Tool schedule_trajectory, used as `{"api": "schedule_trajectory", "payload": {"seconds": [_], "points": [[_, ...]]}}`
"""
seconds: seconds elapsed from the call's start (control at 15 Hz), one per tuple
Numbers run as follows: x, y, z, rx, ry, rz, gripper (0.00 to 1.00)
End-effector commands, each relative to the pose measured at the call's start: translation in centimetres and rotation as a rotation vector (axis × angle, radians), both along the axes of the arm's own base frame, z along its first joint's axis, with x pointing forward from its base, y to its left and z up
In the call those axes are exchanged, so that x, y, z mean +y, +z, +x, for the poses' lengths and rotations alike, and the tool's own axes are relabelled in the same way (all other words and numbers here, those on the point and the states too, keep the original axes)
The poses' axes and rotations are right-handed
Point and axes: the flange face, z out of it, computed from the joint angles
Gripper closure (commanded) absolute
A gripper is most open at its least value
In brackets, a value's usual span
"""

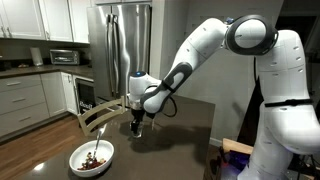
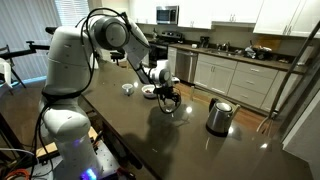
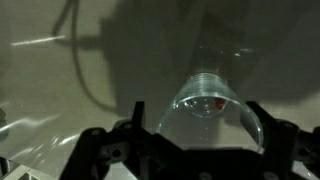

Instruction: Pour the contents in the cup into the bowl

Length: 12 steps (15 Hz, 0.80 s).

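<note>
In the wrist view the clear glass cup (image 3: 205,95) stands on the dark table between my gripper's (image 3: 194,110) two black fingers, which sit wide apart on either side of its rim. Only a small reddish speck shows at the cup's bottom. The gripper (image 1: 137,122) hangs low over the table, just right of the white bowl (image 1: 80,162). The bowl holds the dark brown contents (image 1: 93,158) and a metal spoon (image 1: 99,140). In an exterior view the gripper (image 2: 168,97) is right beside the bowl (image 2: 149,91).
A shiny steel kettle (image 2: 219,116) stands on the dark table (image 2: 150,135), away from the gripper. A small white object (image 2: 128,88) lies beyond the bowl. Kitchen counters and a steel refrigerator (image 1: 122,45) stand behind the table.
</note>
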Motion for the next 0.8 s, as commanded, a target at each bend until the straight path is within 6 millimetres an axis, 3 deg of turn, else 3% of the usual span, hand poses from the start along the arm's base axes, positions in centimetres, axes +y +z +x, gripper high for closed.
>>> {"api": "schedule_trajectory", "payload": {"seconds": [0.0,0.4,0.73], "points": [[-0.3,1.8,0.0,0.067,0.018,-0.059,0.0],[0.5,5.7,0.1,0.116,0.026,-0.044,0.0],[2.0,11.8,-0.3,0.118,0.043,-0.076,0.0]]}}
